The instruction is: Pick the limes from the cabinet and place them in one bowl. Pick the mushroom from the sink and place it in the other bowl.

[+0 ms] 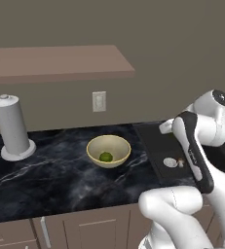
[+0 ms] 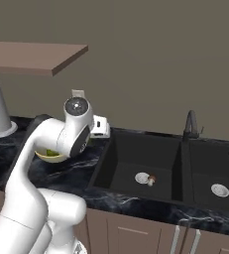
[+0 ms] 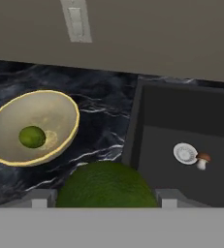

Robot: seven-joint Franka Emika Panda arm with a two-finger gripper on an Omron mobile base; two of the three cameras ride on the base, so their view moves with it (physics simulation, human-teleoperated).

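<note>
One lime (image 3: 106,185) in claw (image 3: 104,201)

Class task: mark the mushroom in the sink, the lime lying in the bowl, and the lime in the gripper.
mushroom (image 3: 202,159): hand view, brown cap.
lime in the bowl (image 3: 32,136): hand view, its middle.
held lime (image 3: 106,186): hand view, top of its green skin.

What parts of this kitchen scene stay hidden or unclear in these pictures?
- End effector, hand view: the held lime and the bottom edge hide most of its fingers.
- Pale yellow bowl, right base view: mostly behind the white arm.
- Mushroom, left base view: too small, and the arm crowds it.
- Right sink basin, right base view: cut off by the right edge.
</note>
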